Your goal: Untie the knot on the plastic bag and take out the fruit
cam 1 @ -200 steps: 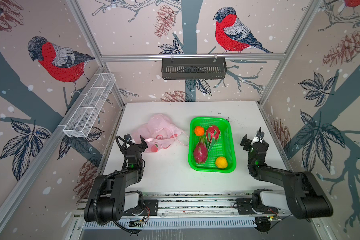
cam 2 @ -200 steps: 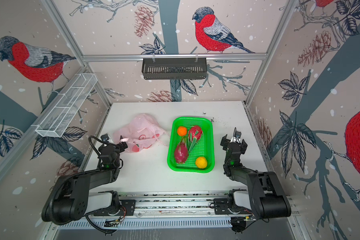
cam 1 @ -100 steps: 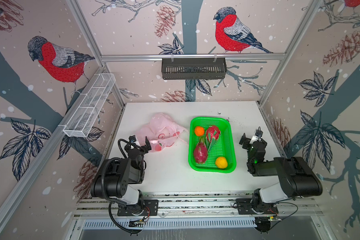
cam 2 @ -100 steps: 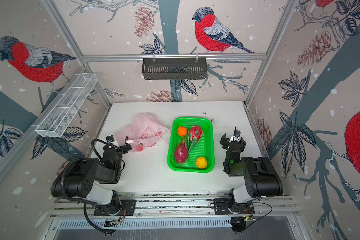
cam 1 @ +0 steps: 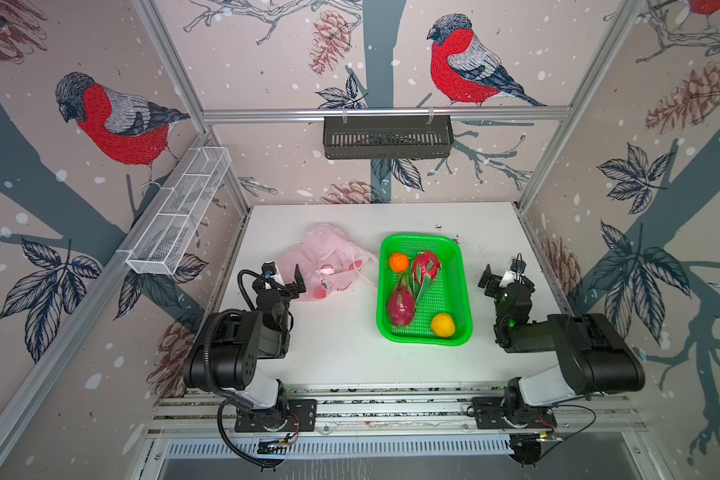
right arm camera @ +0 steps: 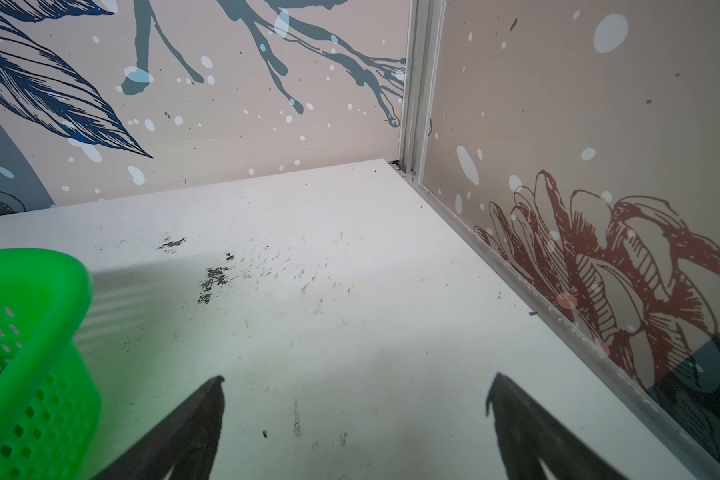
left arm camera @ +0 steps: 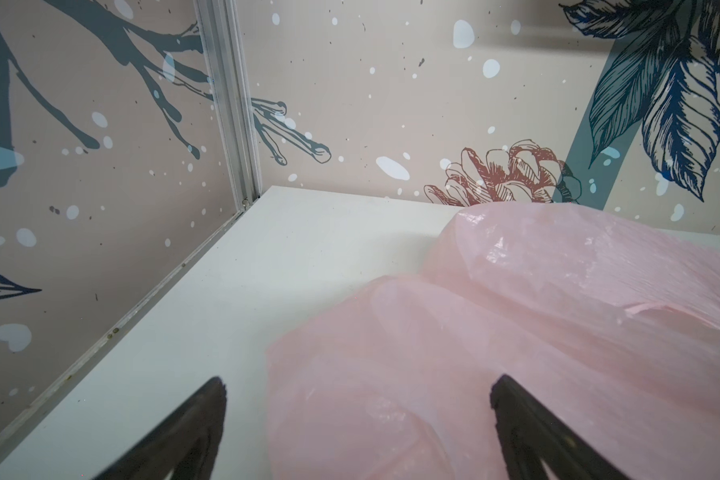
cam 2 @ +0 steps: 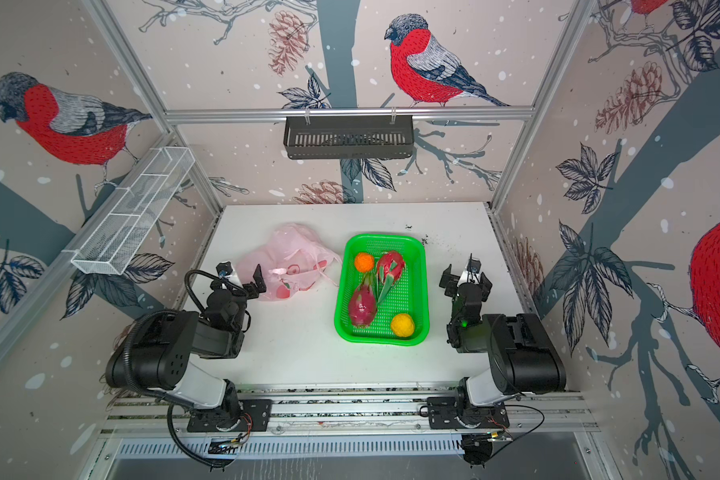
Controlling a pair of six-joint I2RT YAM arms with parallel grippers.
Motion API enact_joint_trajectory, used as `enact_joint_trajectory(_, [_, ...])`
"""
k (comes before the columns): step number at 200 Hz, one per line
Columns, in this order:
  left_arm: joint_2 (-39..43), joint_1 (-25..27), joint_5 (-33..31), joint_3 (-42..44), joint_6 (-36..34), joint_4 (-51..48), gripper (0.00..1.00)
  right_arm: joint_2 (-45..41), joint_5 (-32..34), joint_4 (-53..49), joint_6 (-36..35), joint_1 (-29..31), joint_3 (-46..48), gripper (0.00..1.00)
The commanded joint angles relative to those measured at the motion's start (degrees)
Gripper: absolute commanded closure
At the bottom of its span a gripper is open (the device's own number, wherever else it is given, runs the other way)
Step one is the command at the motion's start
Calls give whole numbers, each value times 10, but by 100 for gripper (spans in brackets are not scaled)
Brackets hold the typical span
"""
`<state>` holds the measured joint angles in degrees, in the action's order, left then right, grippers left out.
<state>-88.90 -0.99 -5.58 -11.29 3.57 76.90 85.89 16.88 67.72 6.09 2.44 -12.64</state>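
The pink plastic bag [cam 1: 329, 259] [cam 2: 294, 259] lies slack and crumpled on the white table, left of centre, with red prints showing on it. The knot does not show in any view. The fruit lies in a green basket [cam 1: 467, 291] [cam 2: 420, 286]: two dragon fruits [cam 1: 400, 305] [cam 1: 426, 266] and two orange balls [cam 1: 398, 262] [cam 1: 442, 325]. My left gripper [cam 1: 284, 274] [cam 2: 243, 276] [left arm camera: 358, 382] is open at the bag's near left edge, with pink film [left arm camera: 516, 332] lying under the gap. My right gripper [cam 1: 504, 276] [cam 2: 465, 276] [right arm camera: 356, 380] is open over bare table, right of the basket.
A black slatted basket [cam 1: 387, 137] hangs on the back wall and a white wire rack [cam 1: 179, 216] on the left wall. Dark specks [right arm camera: 213, 278] mark the table behind the green basket's corner [right arm camera: 34, 316]. Wall frames close in both sides.
Both arms have shifted, their elbows moved forward from the front rail. The left gripper has shifted slightly toward the bag. The bag has shifted slightly right and toward the back wall; basket and fruit have not moved.
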Motion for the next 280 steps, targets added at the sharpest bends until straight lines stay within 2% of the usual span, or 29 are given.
enact_joint_trajectory(1, [0, 0, 7, -2, -10, 10, 1, 0, -3, 21, 2, -1, -1, 1])
enact_joint_trajectory(280, [0, -1, 7, -2, -10, 11, 1, 4, -3, 14, 2, -1, -8, 1])
